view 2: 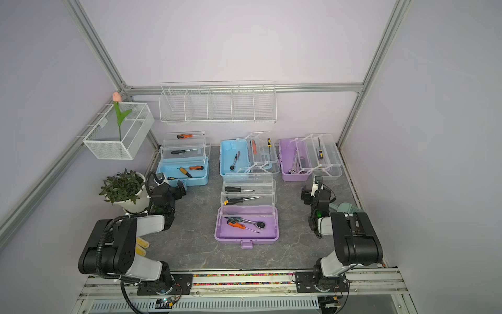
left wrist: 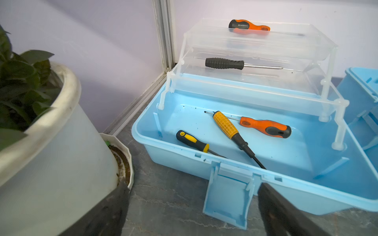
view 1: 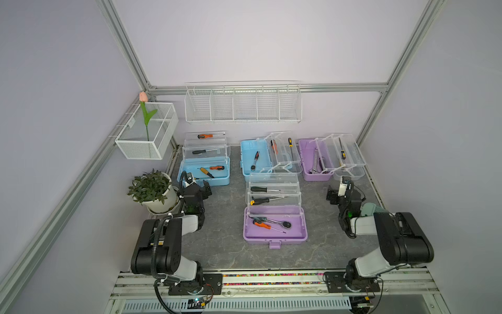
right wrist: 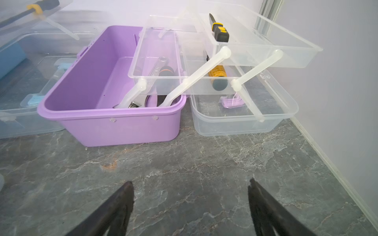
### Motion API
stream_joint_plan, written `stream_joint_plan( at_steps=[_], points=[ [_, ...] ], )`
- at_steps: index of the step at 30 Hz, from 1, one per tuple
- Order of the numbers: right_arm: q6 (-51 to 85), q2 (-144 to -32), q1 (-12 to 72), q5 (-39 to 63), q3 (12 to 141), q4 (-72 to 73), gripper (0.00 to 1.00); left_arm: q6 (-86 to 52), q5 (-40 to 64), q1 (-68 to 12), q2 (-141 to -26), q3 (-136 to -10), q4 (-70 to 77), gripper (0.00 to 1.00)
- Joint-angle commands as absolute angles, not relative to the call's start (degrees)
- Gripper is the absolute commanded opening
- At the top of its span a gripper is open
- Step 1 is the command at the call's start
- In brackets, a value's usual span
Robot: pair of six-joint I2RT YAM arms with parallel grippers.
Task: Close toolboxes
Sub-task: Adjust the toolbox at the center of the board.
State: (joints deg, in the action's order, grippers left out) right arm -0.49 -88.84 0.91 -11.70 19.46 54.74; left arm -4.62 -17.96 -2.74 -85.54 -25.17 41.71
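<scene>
Four toolboxes sit open on a grey table (view 1: 217, 250), trays raised. Along the back stand the left blue box (view 1: 217, 180), middle blue box (view 1: 248, 149) and back purple box (view 1: 307, 152); the front purple box (view 1: 297, 233) sits centre. The left gripper (view 1: 199, 187), spread wide and empty, faces the left blue box; the right gripper (view 1: 337, 190), likewise empty, faces the back purple box.

Soft, even light fills both top views, leaving only faint, short shadows on the grey surface (view 1: 225, 244). The whole picture is mildly soft, and the aluminium frame rails (view 1: 122, 46) splay outward toward the edges. In the left wrist view the white plant pot (left wrist: 51, 143) and the left end effector (left wrist: 193, 185) are blurred close to the lens; in the right wrist view the right end effector (right wrist: 190, 182) is likewise out of focus, and a pale haze washes out the light-blue toolbox (right wrist: 12, 59).
</scene>
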Motion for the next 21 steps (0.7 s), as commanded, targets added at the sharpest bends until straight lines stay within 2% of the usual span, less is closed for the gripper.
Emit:
stream_joint_plan(
  at_steps=[1,21],
  points=[
    [-1.43,-88.87,1.22,-11.20,19.87,55.79,0.88,-4.31,-17.58,-2.90,-85.83,-24.96,42.67,0.99],
    [-1.45,-88.88,0.88,-10.11,20.21,55.27,0.88,-4.35,-17.59,-2.90,-85.87,-24.96,42.69,0.99]
  ],
)
